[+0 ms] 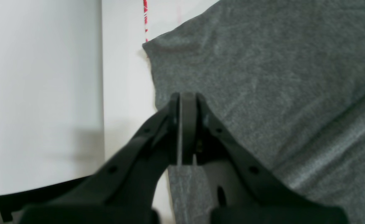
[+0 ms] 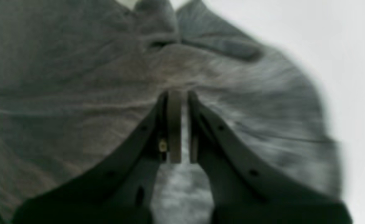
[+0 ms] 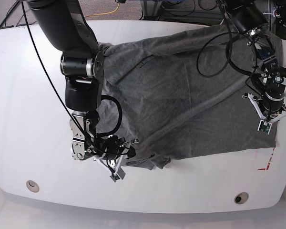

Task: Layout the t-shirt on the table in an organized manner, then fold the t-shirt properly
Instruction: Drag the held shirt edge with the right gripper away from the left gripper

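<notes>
Still laying out: left end effector (image 1: 187,130) is empty above the t-shirt and right end effector (image 2: 180,127) pinches it. Next, I judge, pull the held edge outward to flatten the bunched cloth beside the right one.

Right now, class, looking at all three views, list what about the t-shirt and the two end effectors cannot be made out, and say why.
- Base view: the left end effector tips sit behind its own body, so the gap between them is hidden.
- Base view: the t-shirt left edge lies under the right arm.
- Right wrist view: motion blur; whether the right end effector pinches cloth is unclear.
- Left wrist view: the t-shirt runs off the right edge.
</notes>
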